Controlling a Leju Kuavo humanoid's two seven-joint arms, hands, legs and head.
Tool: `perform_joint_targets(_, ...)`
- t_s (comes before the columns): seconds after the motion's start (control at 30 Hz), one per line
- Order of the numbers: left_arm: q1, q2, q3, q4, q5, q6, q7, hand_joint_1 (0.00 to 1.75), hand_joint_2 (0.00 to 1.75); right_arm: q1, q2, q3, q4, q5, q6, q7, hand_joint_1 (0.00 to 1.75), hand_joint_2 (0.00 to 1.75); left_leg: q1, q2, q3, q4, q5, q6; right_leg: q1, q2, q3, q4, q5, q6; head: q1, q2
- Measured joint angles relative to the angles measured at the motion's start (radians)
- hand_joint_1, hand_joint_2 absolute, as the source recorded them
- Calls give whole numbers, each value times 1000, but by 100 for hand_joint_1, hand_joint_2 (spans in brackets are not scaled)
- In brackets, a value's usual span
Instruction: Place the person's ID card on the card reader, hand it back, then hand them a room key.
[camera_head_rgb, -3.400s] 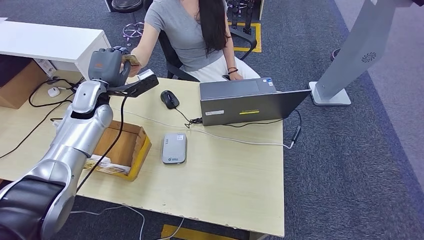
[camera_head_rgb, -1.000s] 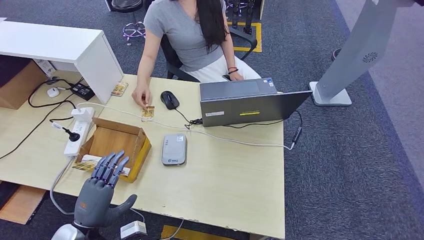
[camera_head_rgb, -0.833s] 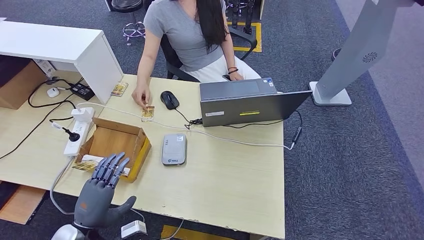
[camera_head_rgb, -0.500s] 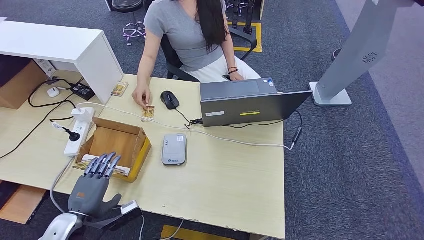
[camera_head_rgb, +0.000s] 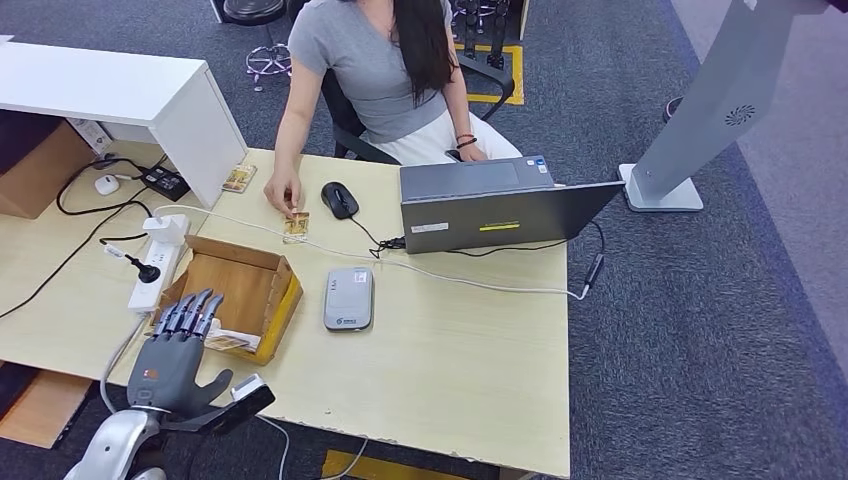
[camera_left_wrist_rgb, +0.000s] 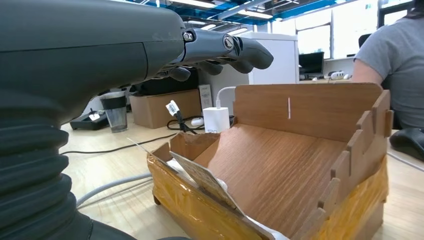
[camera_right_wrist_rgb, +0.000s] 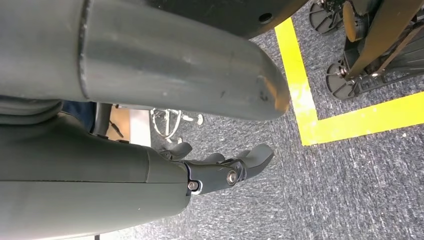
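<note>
The ID card (camera_head_rgb: 295, 226) is lying flat on the desk (camera_head_rgb: 450, 350), with the person's hand (camera_head_rgb: 283, 194) resting at its 11 o'clock edge, fingertips touching or just over it. The card reader (camera_head_rgb: 348, 297) is sitting at 5 o'clock from the card, apart from it, with nothing on it. The cardboard box (camera_head_rgb: 240, 290) is standing at 9 o'clock from the reader, and cards (camera_left_wrist_rgb: 205, 180) are leaning at its near wall. The left hand (camera_head_rgb: 172, 360) is hovering at the near edge of the box, fingers extended and slightly apart, holding nothing; its fingertips (camera_left_wrist_rgb: 250, 52) are reaching over the box rim. The right hand (camera_right_wrist_rgb: 220, 170) is hanging over the grey carpet, fingers extended, holding nothing. A mouse (camera_head_rgb: 339, 198) is lying at 3 o'clock from the person's hand, and a laptop (camera_head_rgb: 490, 205) is standing further along at 3 o'clock.
</note>
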Motion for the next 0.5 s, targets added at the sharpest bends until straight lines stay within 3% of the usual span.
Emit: perform_joint_targets(0.5,-2,-19,17,19,-7,0,-3,0,175,0,0,0,0,6,1,4,0,0,0,0,0,0,0,0,0,0,0,0,0,0,0,0)
